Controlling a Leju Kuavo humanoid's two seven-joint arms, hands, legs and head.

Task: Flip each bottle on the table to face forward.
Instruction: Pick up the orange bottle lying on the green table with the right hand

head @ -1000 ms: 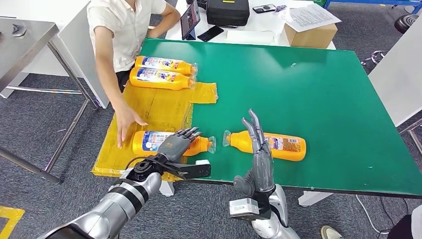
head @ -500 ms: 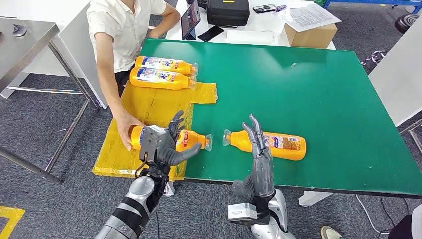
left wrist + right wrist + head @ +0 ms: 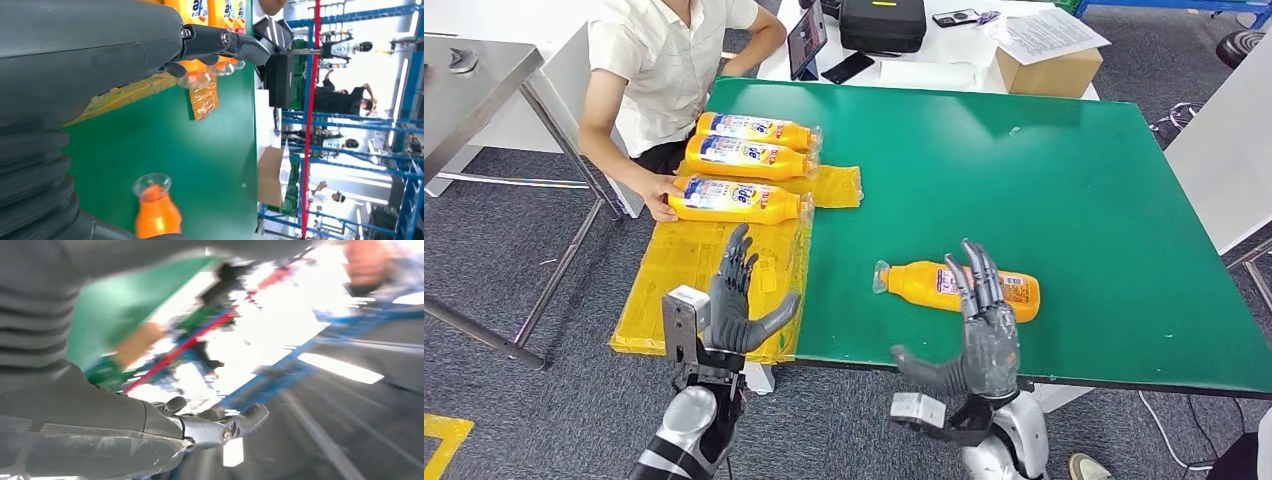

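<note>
Both robot hands, left (image 3: pixel 736 305) and right (image 3: pixel 984 335), are spread and empty; grip the bottle (image 3: pixel 954 288) around its middle: full-looking, probably heavy, slick label.

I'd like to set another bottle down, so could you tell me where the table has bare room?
The green table is bare beyond and right of the lone bottle. The yellow sheet is bare between the left hand and the three bottles. It is crowded by those bottles, where the person's hand rests.
</note>
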